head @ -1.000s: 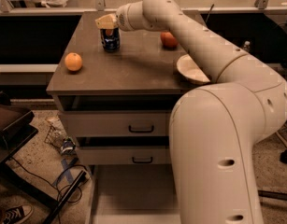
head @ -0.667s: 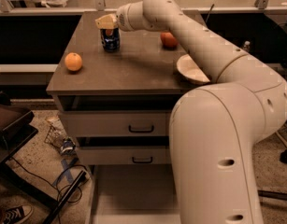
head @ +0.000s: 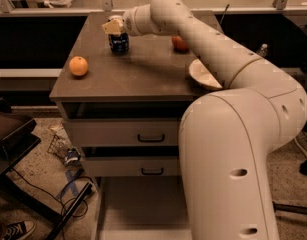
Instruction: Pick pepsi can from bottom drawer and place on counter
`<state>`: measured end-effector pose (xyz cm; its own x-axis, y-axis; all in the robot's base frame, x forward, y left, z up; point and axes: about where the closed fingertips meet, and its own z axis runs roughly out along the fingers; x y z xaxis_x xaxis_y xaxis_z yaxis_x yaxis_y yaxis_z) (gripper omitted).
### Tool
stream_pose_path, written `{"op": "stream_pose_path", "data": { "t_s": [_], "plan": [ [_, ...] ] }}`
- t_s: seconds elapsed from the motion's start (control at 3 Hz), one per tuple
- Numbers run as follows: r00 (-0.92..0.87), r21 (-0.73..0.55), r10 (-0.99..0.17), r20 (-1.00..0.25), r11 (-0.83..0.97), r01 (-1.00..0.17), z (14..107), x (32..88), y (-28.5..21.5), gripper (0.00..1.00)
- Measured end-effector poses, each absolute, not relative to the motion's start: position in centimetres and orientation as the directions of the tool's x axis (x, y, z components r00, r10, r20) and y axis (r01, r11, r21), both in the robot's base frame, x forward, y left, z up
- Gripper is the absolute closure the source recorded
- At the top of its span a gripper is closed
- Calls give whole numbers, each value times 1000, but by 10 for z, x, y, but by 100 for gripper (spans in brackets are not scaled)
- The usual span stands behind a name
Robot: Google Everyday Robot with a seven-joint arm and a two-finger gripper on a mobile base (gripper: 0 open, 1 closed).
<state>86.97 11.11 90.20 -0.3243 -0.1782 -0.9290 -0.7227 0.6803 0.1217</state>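
Dim, warm indoor light falls from above. The counter (head: 138, 71) carries a soft sheen, with a faint shadow under the pale arm (head: 218, 49). The gripper (head: 114, 27), around the can's upper part, is lit brightest. The floor (head: 38, 174) lies murky.

gripper (head: 114, 26) around pepsi can (head: 119, 44) hides its upper side | bottom drawer (head: 138, 209) cut by edge

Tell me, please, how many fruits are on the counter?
2: an orange near the counter's left edge; a reddish fruit farther back, partly behind the arm, which may hide more. The tool is around the pepsi can.
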Motion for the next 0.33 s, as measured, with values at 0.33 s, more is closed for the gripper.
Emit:
{"op": "stream_pose_path", "data": {
  "t_s": [0.33],
  "plan": [
    [-326,123,-179,-928,678,-725,900,869,114,0]
  ]
}}
